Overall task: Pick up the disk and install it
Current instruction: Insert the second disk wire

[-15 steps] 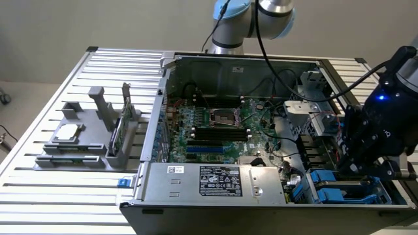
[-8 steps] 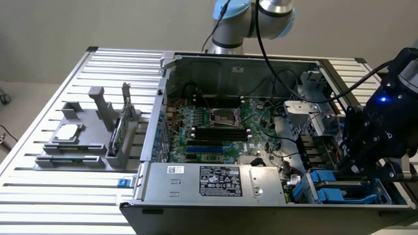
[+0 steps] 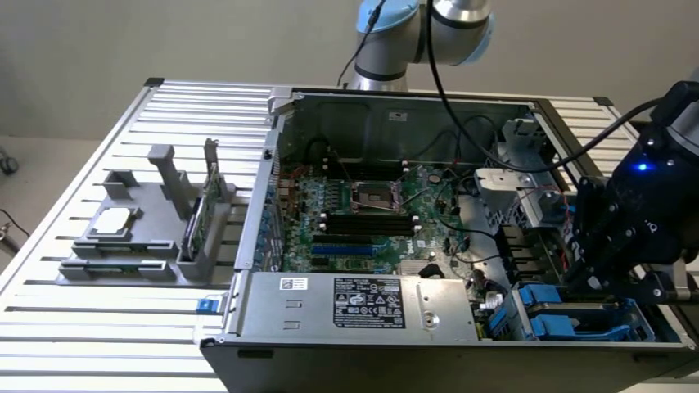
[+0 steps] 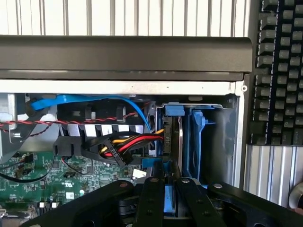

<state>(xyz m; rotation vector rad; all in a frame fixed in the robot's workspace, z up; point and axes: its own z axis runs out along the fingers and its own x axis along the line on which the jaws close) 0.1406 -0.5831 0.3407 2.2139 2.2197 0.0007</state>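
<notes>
At the drive bay in the corner of the open computer case, on the exterior view's right, we find the gripper lowered over the blue carriers. From the wrist view we make out the disk standing on edge in the bay, its silver-grey face thin between bright blue rails, a blue tab at its far end. A second blue carrier sits just beside it in the neighbouring slot.

Progress, as we judge it: the pick-up is done and the disk is already inside the bay. It looks mostly seated, though we cannot tell whether it is pushed fully home or latched. The bundle of red, yellow and black power cables ends at a connector just beside the disk's edge; whether it is plugged in we cannot say.

Jaws: the black fingers stand narrow, one on each side of the disk's near end, with the blue rail showing between them. We read that as a grip closed on the disk, so the disk lies directly between the jaws rather than clear of them. Contact at the pads is hidden by the finger links.

The motherboard lies well apart toward the case middle.
</notes>
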